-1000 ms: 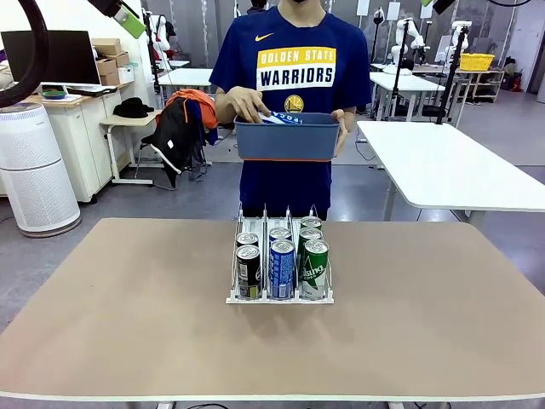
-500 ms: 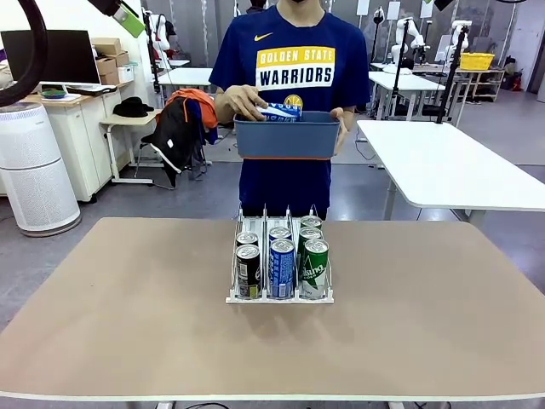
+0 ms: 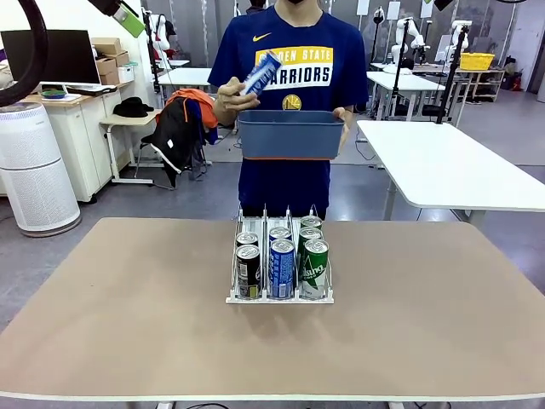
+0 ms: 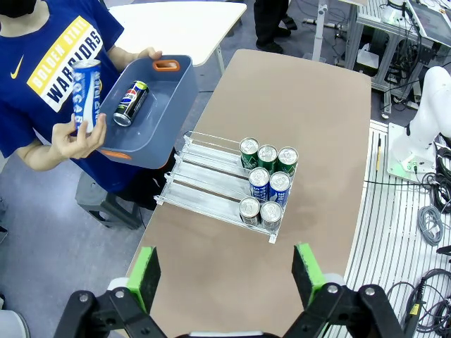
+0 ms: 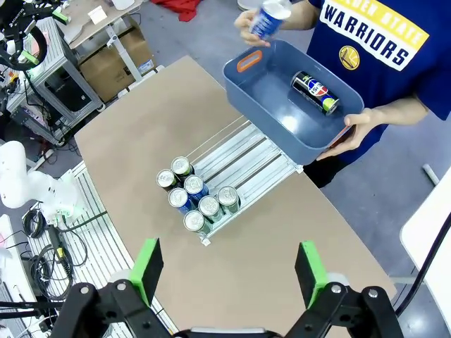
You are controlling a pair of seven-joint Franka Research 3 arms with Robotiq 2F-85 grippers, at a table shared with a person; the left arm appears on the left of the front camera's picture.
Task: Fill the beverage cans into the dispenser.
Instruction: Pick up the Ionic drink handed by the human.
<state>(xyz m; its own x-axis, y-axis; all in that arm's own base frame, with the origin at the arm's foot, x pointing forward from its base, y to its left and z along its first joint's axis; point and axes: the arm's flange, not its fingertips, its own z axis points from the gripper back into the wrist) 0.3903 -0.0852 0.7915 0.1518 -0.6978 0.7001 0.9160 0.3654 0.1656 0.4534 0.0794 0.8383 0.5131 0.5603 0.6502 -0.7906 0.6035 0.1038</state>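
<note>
The left pincer (image 4: 227, 273) and the right pincer (image 5: 228, 271) both stand wide open and empty, hanging high above the tan worktop (image 3: 128, 298), well apart from everything on it. Below them, near the worktop's middle, sits the small white wire rack (image 4: 204, 169) of three lanes. Seven slim metal cans (image 4: 264, 186) are bunched upright at its robot-side end: two black, two blue, three green. The lanes' far ends lie bare. Beyond the far edge a person's hand (image 3: 230, 104) holds a blue can with white lettering (image 3: 261, 73) above a dark blue plastic tub (image 3: 289, 136), in which a black can (image 4: 131, 103) lies on its side. Such cans are probably stiff if full, but smooth and apt to slip, so a grip across the mid-body, pads square to the wall, looks safest. The thin dividers leave little room beside a can, so coming in from above the bare far ends seems best. On either side of the rack the worktop offers wide room.
</note>
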